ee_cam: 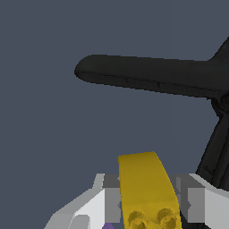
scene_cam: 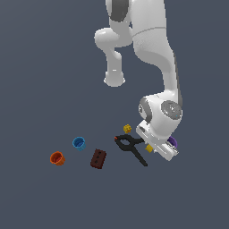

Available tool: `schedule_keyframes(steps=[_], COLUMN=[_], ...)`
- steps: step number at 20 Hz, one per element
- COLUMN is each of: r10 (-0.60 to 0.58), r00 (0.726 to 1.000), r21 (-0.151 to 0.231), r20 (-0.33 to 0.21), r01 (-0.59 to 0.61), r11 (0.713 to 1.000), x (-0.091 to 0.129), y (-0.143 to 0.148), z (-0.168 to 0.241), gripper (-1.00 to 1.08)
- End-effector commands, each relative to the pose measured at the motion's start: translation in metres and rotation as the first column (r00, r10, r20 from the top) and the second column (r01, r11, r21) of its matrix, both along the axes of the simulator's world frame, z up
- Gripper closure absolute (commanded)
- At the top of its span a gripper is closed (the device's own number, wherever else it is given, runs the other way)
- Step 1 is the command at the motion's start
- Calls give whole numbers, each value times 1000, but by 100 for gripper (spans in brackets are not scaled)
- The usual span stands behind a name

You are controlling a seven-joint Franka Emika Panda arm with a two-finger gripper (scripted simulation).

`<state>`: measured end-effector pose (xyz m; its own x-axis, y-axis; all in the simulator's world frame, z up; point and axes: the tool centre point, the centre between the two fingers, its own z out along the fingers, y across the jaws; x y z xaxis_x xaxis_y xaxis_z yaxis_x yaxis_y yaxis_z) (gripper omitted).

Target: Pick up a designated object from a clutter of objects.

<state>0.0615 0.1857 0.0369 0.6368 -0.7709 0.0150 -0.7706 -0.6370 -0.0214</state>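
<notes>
The small yellow rectangular block (ee_cam: 147, 188) sits between my two fingers (ee_cam: 112, 197), studs facing the wrist camera, and both pads touch its sides. In the exterior view the block (scene_cam: 149, 148) shows as a yellow spot under the white hand, low over the floor. My gripper (scene_cam: 152, 149) is shut on it, right beside the black clamp (scene_cam: 131, 145). The clamp's handles (ee_cam: 152, 76) lie just beyond the block in the wrist view. I cannot tell whether the block is off the floor.
A purple cup (scene_cam: 172, 142) is half hidden behind the hand. A tiny yellow cube-like piece (scene_cam: 127, 129) lies beyond the clamp. A dark red-brown brick (scene_cam: 98, 159), a blue cup (scene_cam: 79, 143) and an orange cup (scene_cam: 57, 158) stand toward the exterior view's left.
</notes>
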Motion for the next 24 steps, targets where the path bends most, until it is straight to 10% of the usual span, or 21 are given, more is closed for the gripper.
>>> schedule_keyframes(steps=[1, 24], r10=[0, 5], r00=[1000, 1000], r21=[0, 0], r20=[1, -10], r01=[0, -5], r11=[1000, 1000], x=[-1, -72], y=[-2, -65], z=[4, 129], gripper=[108, 108])
